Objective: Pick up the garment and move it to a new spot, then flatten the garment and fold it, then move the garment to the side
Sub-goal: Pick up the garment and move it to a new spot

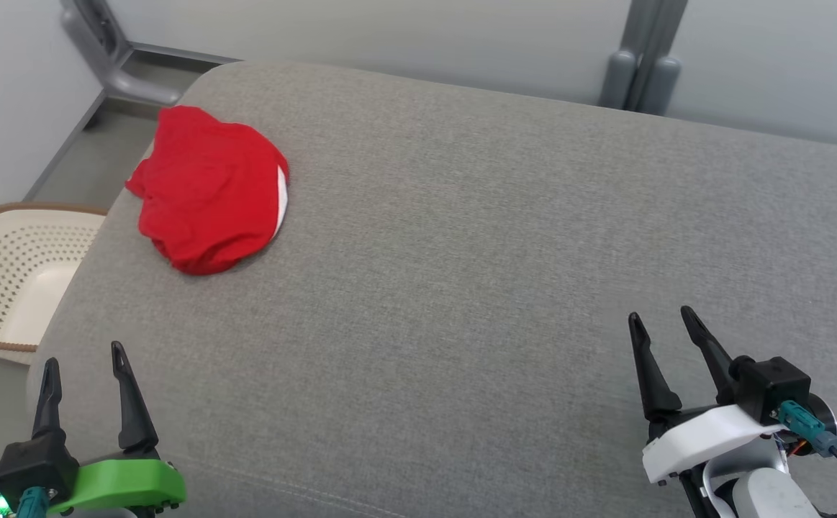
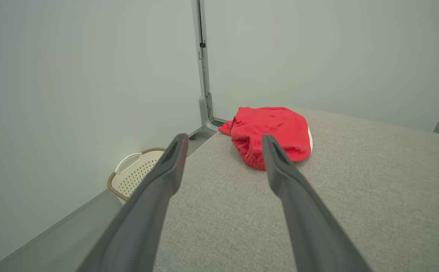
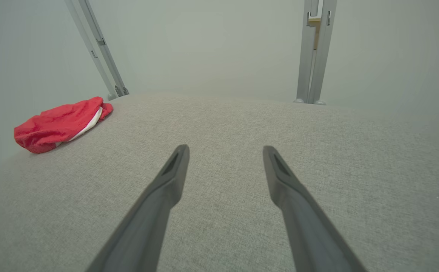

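A red garment (image 1: 209, 188) with a white strip along one edge lies bunched near the far left corner of the grey cushioned surface (image 1: 476, 273). The left wrist view has the garment (image 2: 270, 134) ahead, and in the right wrist view the garment (image 3: 59, 124) lies far off to the left. My left gripper (image 1: 83, 354) hovers open at the near left edge, well short of the garment, nothing between its fingers. At the near right, my right gripper (image 1: 661, 316) stands open and empty over bare fabric.
A cream perforated laundry basket (image 1: 11, 273) with a brown rim stands on the floor left of the surface; the basket (image 2: 136, 172) appears beyond the left gripper. Grey metal posts (image 1: 638, 65) rise behind the far edge, against pale walls.
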`<state>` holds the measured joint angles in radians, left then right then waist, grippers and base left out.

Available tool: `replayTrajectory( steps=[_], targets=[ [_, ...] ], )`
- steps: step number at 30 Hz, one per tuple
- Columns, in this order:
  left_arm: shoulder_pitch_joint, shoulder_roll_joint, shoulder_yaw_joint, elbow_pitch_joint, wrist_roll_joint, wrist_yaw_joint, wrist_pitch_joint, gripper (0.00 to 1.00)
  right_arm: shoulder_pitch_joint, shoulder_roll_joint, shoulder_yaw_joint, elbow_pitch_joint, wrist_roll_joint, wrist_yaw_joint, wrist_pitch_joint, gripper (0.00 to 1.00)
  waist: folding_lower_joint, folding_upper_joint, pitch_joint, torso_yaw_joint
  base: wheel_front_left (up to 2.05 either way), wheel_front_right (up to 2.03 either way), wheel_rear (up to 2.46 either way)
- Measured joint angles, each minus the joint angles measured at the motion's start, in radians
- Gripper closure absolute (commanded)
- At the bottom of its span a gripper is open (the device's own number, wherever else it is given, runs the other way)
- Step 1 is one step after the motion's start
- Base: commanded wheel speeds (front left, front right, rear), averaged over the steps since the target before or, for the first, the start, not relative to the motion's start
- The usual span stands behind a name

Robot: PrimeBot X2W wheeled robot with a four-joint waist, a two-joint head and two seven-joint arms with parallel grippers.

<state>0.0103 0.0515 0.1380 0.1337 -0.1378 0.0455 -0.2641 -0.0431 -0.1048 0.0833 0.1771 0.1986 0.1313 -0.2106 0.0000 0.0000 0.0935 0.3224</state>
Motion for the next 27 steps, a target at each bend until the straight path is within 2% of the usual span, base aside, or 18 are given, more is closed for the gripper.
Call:
replayTrajectory(
  steps=[8, 12, 20, 27],
  targets=[
    [0.009, 0.000, 0.019, -0.009, -0.006, 0.003, 0.000, 0.00, 0.012, -0.002, -0.002, -0.003, -0.001, 0.000, 0.008, 0.00, 0.0000, 0.0000, 0.001, 0.093, 0.00, 0.00, 0.00],
    [0.021, 0.000, 0.031, -0.010, -0.012, 0.003, 0.000, 0.00, 0.012, -0.002, 0.007, -0.006, -0.006, 0.000, 0.011, 0.00, 0.0000, 0.0000, 0.002, 0.118, 0.00, 0.00, 0.00],
    [-0.011, 0.000, 0.042, 0.002, -0.021, -0.003, 0.000, 0.00, 0.009, -0.021, 0.013, -0.031, -0.011, 0.000, 0.016, 0.00, 0.0000, 0.0000, 0.023, 0.105, 0.00, 0.00, 0.00],
    [-0.204, 0.036, 0.058, 0.060, -0.032, -0.024, 0.000, 0.00, -0.040, -0.070, 0.013, -0.110, -0.020, 0.000, 0.030, 0.00, 0.0000, 0.0000, 0.086, 0.072, 0.00, 0.00, 0.00]
  ],
)
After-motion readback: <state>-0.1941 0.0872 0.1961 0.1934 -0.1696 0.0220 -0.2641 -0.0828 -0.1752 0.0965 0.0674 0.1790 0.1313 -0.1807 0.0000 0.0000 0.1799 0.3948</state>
